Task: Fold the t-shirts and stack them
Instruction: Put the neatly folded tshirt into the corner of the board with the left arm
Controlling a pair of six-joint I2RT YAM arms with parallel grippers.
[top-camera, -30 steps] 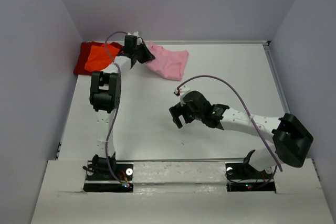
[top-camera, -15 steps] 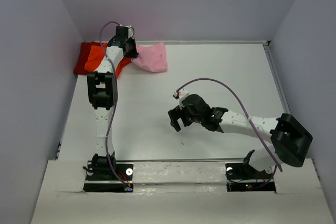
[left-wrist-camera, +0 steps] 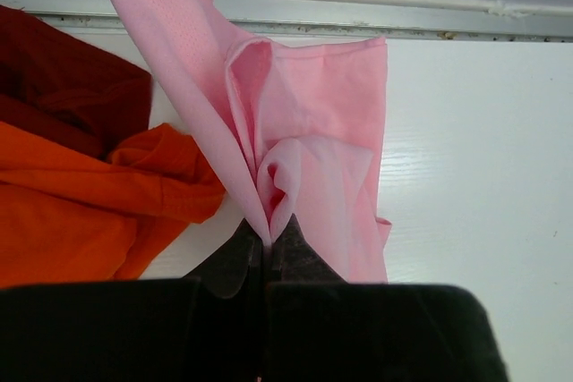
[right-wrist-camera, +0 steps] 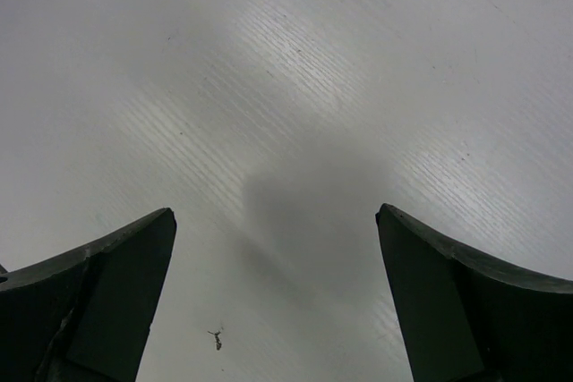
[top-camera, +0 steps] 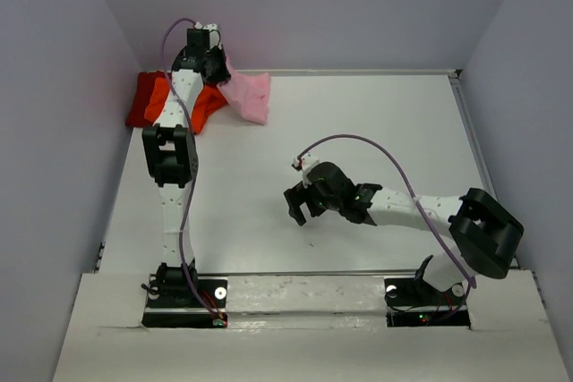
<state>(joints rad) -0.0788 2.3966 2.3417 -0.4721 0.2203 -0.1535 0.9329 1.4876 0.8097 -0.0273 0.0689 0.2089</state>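
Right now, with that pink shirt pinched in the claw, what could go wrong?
1. The left claw grips only a thin fold of the pink shirt, so it might slip free.
2. The shirt hangs bunched, so it could land crumpled on the orange shirt rather than flat.
3. The right claw is open and away from the cloth, so it can't steady anything.

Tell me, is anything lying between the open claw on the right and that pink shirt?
Nothing: in the top view only bare white table separates the right gripper from the pink t-shirt, held by the left gripper.
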